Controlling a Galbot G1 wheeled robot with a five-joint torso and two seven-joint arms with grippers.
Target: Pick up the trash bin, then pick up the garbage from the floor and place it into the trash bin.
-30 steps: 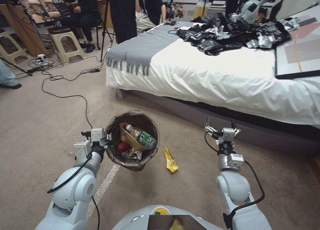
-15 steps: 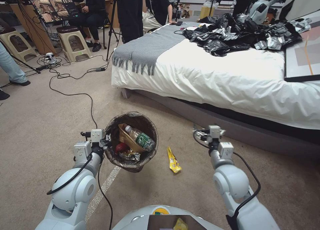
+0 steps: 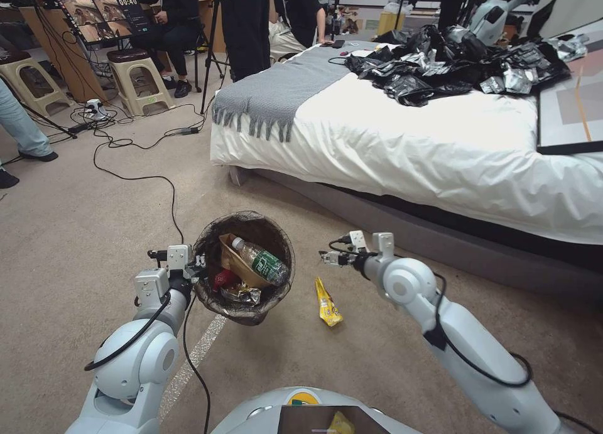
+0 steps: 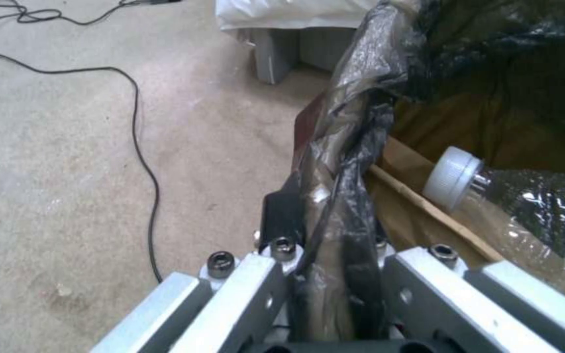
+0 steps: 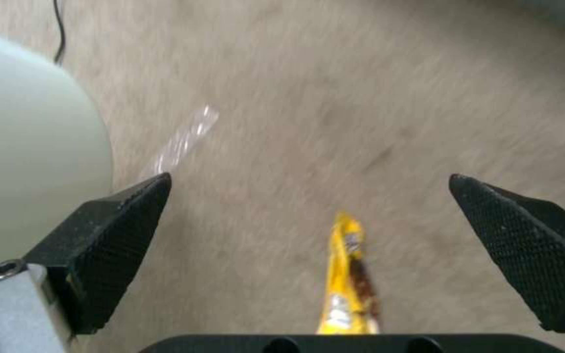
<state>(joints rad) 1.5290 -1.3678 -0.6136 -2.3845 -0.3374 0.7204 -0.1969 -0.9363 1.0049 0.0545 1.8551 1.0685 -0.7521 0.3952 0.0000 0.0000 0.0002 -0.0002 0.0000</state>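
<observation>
The left gripper (image 3: 200, 265) is clamped on the lined rim of the trash bin (image 3: 251, 223), held off the carpet (image 3: 75, 233); inside lie a bottle (image 3: 260, 261), brown carton (image 3: 235, 261) and wrappers (image 3: 235, 291). Right of it, a yellow snack bag (image 3: 327, 303) lies on the carpet beneath the right gripper (image 3: 326, 258), fingers (image 5: 115, 215) spread wide

the trash bin (image 3: 244, 267) is being held off the floor (image 3: 75, 233) at its left rim by the left claw (image 3: 200, 265), which is clamped on the liner. a bottle (image 3: 260, 260), a carton (image 3: 239, 264) and wrappers (image 3: 233, 286) are lying inside it. a snack bag (image 3: 326, 303) is lying on the floor just right of the bin. the right claw (image 3: 328, 258) is being held above that bag, fingers (image 5: 119, 245) spread. the bed (image 3: 408, 139) is standing behind, with bags (image 3: 440, 63) piled on it.
</observation>
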